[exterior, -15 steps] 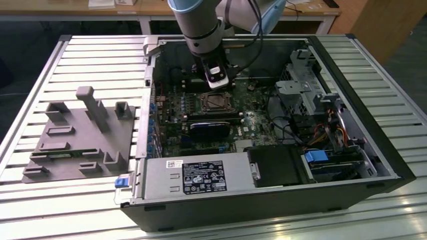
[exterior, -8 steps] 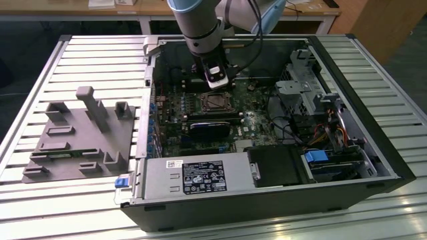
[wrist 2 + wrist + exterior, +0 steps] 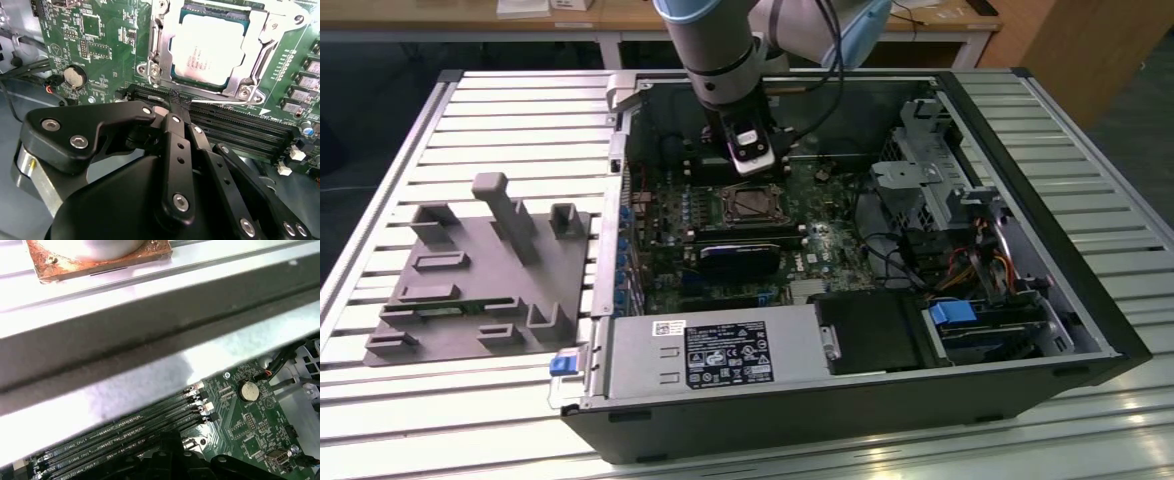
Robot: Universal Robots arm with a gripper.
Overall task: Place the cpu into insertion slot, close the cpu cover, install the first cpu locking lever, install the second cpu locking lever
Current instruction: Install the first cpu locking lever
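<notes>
Silvery cpu (image 3: 210, 47) seated, hand (image 3: 179, 101) beside cover (image 3: 243, 86) edge

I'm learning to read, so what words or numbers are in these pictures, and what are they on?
Label on the power supply: print too small to read.
Top of the cpu: faint print, too blurred.
Circuit board: tiny white marks, mostly unreadable.
Beside the memory slots: "CPU1" can be read.

cpu cover (image 3: 262, 42) cropped at picture edge, memory slots (image 3: 240, 130) partly behind claw (image 3: 179, 100)
</notes>
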